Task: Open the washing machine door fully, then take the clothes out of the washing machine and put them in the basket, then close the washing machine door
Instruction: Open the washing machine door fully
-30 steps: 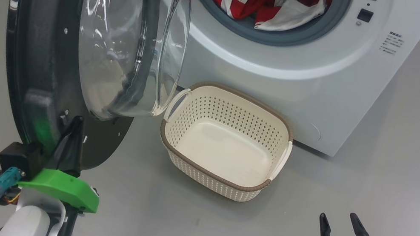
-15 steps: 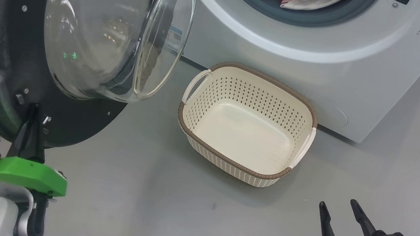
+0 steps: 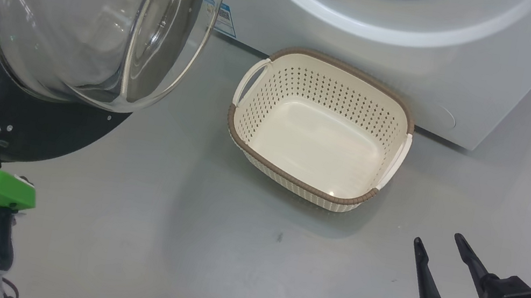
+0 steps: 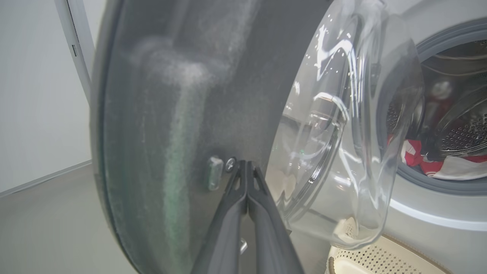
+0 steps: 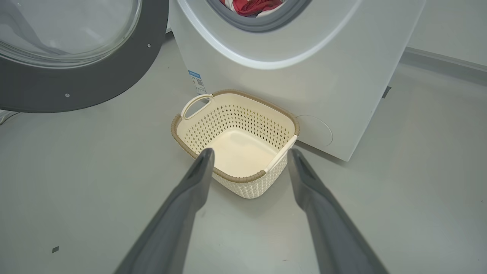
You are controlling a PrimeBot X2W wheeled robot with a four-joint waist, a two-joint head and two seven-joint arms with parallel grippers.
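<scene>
The washing machine door (image 3: 75, 17) stands swung open at 10 o'clock from the basket (image 3: 324, 94). The left gripper (image 4: 246, 165), its fingers pressed together on nothing, sets its tips against the door's dark inner face beside a small screw. Red-and-white clothes (image 5: 251, 5) lie inside the drum of the washing machine (image 3: 367, 68). The basket sits on the floor just before the machine, at its 6 o'clock. A blue label sticker (image 3: 225, 19) on the machine's lower corner is too small to read. The right gripper (image 3: 438, 239) hovers spread wide and empty at 4 o'clock from the basket, over the smooth grey floor (image 3: 172, 242). A white wall (image 5: 449, 23) with grey skirting stands behind.
</scene>
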